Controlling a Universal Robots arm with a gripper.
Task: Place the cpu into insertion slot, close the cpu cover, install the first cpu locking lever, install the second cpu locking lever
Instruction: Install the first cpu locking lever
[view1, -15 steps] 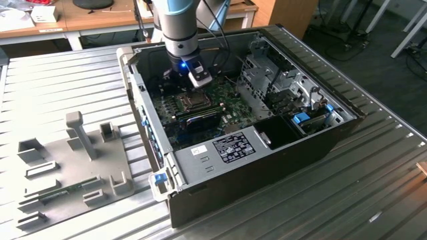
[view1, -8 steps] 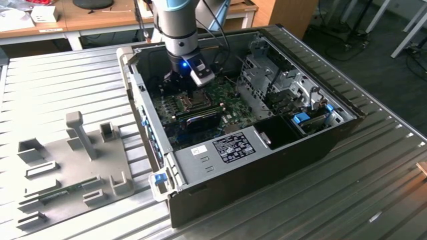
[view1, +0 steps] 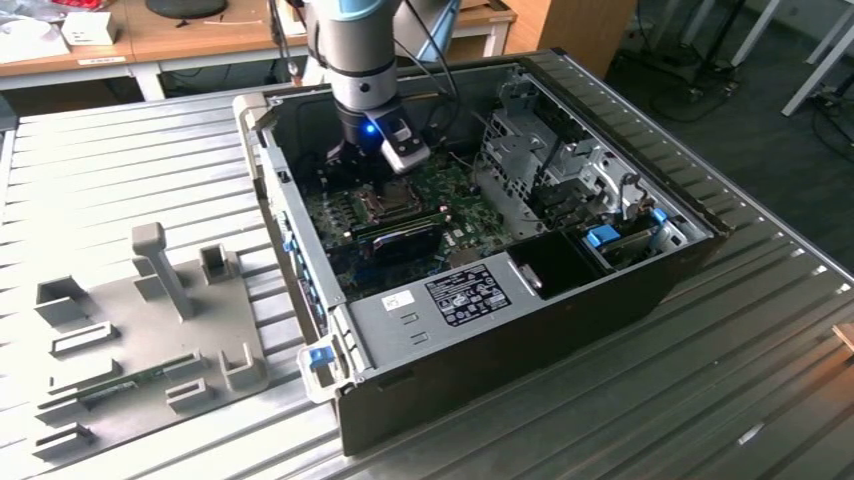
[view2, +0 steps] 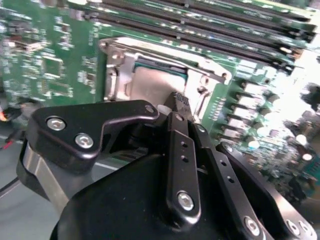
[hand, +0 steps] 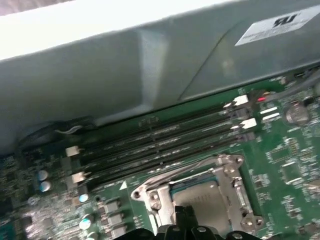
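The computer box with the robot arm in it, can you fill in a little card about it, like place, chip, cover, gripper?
place: open computer case on a ribbed metal table
board: green circuit board with long black memory slots
insertion slot: silvery square socket beside those slots
cpu: grey-brown chip lying inside the socket
cpu cover: cannot tell whether it is shut
gripper: black tip low over the socket's edge
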